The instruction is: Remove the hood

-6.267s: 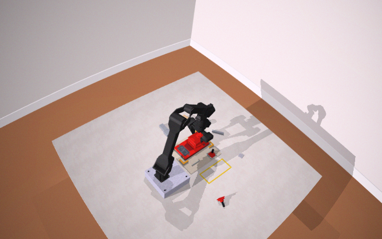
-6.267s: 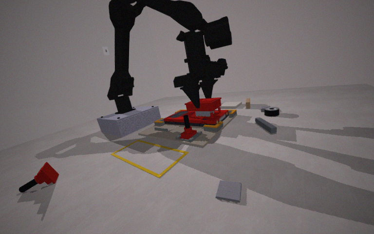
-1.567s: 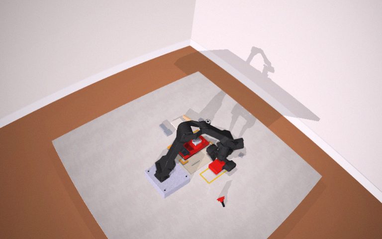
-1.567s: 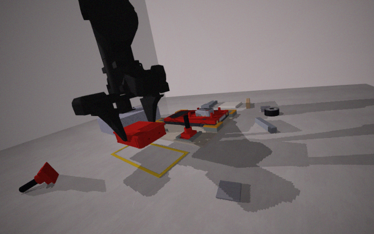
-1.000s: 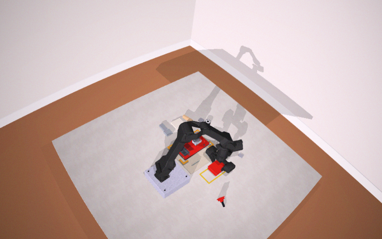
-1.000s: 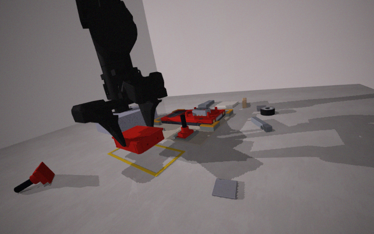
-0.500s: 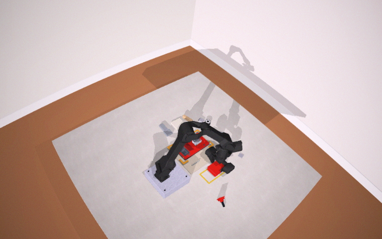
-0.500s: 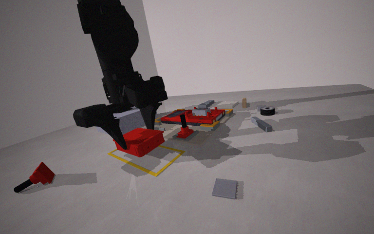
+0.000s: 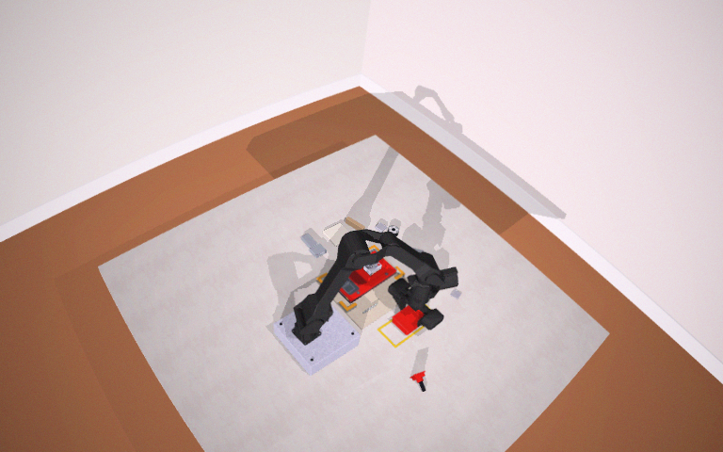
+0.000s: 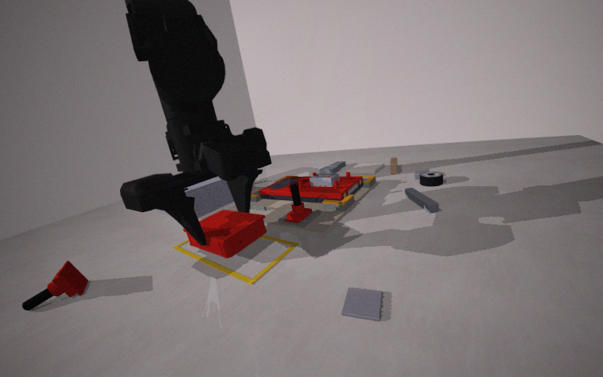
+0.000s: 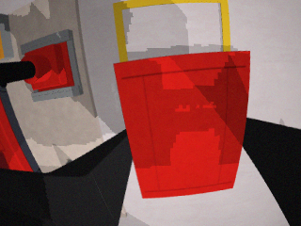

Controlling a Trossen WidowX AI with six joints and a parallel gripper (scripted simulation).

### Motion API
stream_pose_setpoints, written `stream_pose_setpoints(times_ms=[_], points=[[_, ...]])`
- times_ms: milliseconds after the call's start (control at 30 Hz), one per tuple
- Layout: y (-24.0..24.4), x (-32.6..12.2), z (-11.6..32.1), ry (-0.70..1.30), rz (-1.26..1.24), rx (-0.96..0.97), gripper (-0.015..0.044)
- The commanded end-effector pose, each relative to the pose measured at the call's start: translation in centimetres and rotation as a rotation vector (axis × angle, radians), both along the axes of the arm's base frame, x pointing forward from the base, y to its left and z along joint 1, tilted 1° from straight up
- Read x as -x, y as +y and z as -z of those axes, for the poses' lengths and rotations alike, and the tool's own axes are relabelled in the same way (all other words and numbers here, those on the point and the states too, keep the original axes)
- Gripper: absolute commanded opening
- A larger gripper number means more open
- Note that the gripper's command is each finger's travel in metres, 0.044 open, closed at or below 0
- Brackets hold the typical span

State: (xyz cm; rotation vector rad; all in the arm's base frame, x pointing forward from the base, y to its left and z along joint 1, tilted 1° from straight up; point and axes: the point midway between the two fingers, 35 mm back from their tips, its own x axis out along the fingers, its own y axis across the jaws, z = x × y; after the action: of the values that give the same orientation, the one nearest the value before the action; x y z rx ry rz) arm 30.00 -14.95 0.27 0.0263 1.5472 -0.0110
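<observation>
The red hood (image 9: 406, 320) (image 10: 235, 224) (image 11: 193, 141) is off the car, between the two black fingers of my gripper (image 10: 223, 228) (image 11: 184, 130). My gripper is shut on its two sides. The hood hangs a little above the table, over part of the yellow outline of the marked area (image 9: 387, 337) (image 10: 275, 263) (image 11: 226, 24); a shadow lies beneath it. In the wrist view it hides the near part of the outline. The red toy car (image 9: 380, 277) (image 10: 306, 192) sits between orange corner holders, its grey engine block showing.
A red-based tool with a black handle (image 9: 418, 378) (image 10: 69, 279) lies near the outline. A similar upright tool (image 10: 298, 214) (image 11: 52, 71) stands in a grey socket by the car. A flat grey block (image 9: 456, 293) (image 10: 363, 304), a bar (image 10: 421, 199) and a wheel (image 9: 393, 229) (image 10: 431, 179) lie around.
</observation>
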Motion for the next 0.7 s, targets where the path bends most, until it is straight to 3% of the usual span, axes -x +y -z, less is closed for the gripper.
stream_pose_setpoints(times_ms=[0, 667], points=[[0.0, 0.14, 0.38, 0.006, -0.003, 0.003, 0.0], [0.01, 0.14, 1.36, 0.006, -0.003, 0.003, 0.0]])
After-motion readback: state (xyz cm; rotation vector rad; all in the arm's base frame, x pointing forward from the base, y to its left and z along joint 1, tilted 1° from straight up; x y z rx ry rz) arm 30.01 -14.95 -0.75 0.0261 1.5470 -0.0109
